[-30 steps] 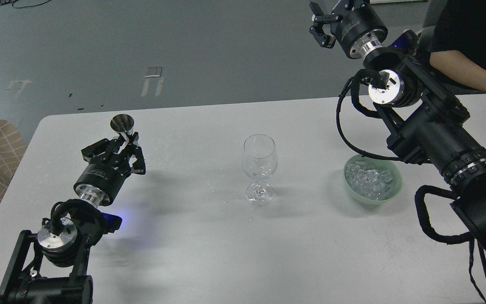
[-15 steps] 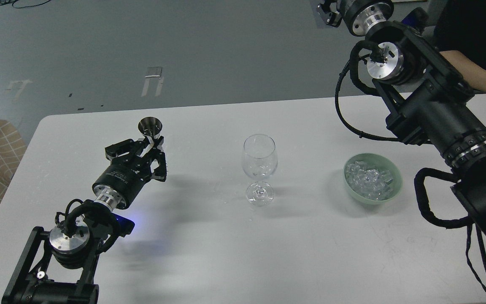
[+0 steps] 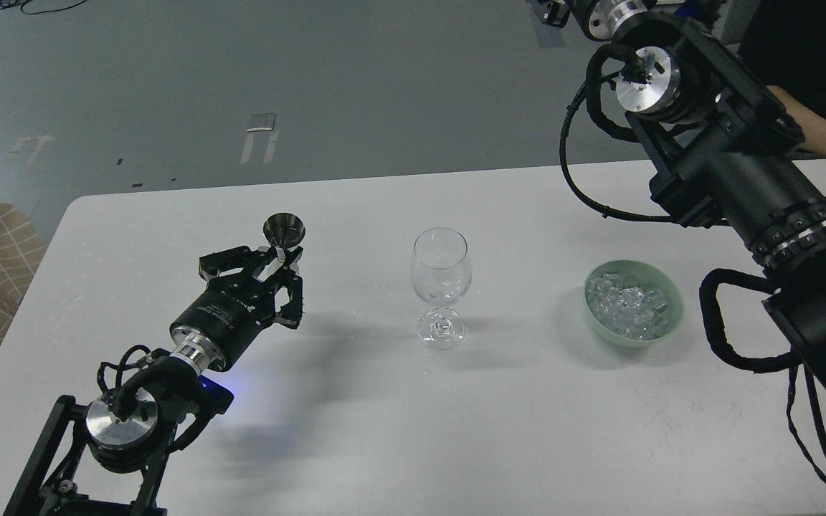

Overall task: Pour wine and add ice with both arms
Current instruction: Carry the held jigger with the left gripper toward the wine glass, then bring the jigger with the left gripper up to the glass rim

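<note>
My right hand (image 3: 553,8) is almost wholly cut off by the top edge of the head view; only a scrap of black linkage shows there, so I cannot tell whether its fingers are apart or together. The rest of my right arm (image 3: 728,172) crosses the upper right corner and hides part of a person's bare forearm (image 3: 825,136) behind it. The wine is hard to make out: the wine glass (image 3: 442,276) stands upright at the middle of the worktop (image 3: 355,430), and I cannot say whether there is any liquid in its bowl. Nor can I see into the small metal cup (image 3: 284,229), whose mouth tips toward the camera and shows only dark.

My left hand (image 3: 281,266) is clamped on that cup's narrow lower part, holding it above the worktop, left of the glass and apart from it. The ice (image 3: 628,304) lies heaped in a pale green bowl (image 3: 660,283) to the right of the glass, well apart from both hands.

Against the frame half a second ago, my left arm (image 3: 169,365) has carried the cup further right, nearer the glass, and tilted it a little more. My right arm has risen, taking its hand further out of view. Glass, bowl and ice have not shifted.
</note>
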